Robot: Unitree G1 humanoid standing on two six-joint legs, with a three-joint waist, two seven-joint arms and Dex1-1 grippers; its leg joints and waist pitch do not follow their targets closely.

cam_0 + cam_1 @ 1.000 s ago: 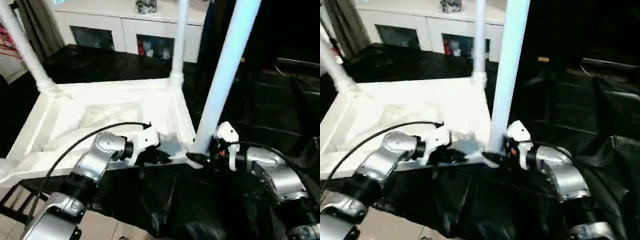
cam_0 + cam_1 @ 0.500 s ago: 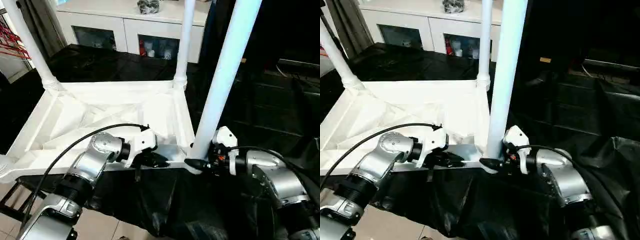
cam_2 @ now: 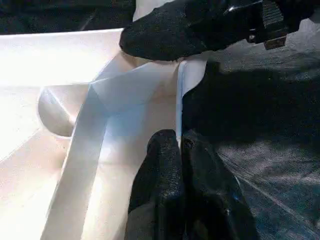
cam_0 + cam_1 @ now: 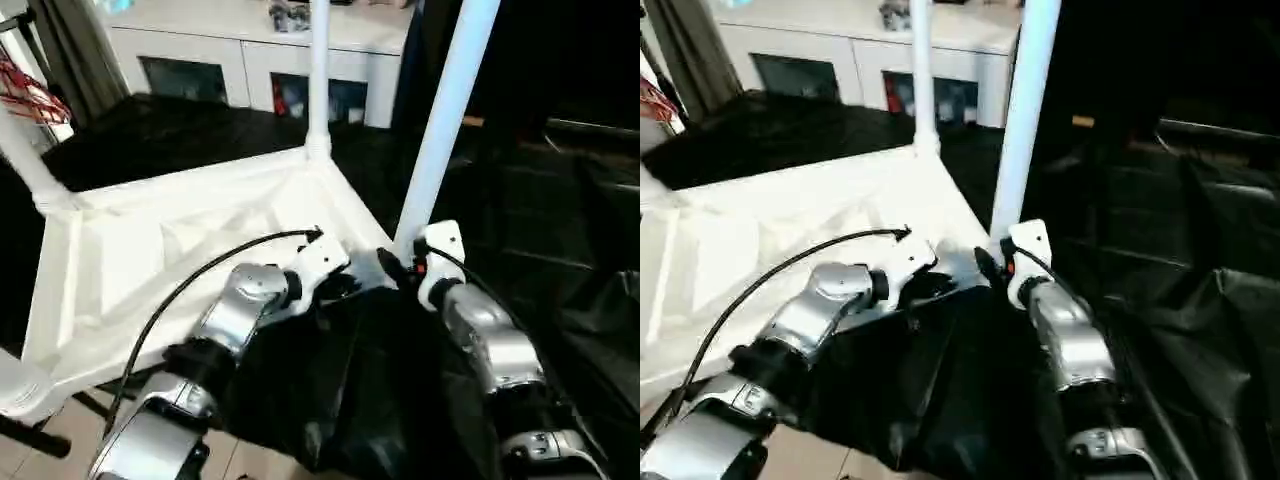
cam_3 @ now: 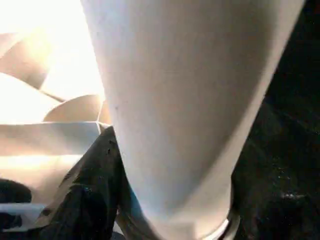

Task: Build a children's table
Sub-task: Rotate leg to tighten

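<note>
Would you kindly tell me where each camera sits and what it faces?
Head stereo views: forward and down over both silver forearms at the upturned children's table.
Left wrist view: along the shut left tool pinching the table's rim.
Right wrist view: along the right tool around the near leg.
Shared: that corner.

Dim room w/ motion blur; glare blows out the table (image 4: 150, 250) underside (wrist views esp.).

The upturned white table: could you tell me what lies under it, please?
Black sheeting lies beneath the table and spreads beyond its far and near edges. Whatever lies directly under the tabletop is covered.
</note>
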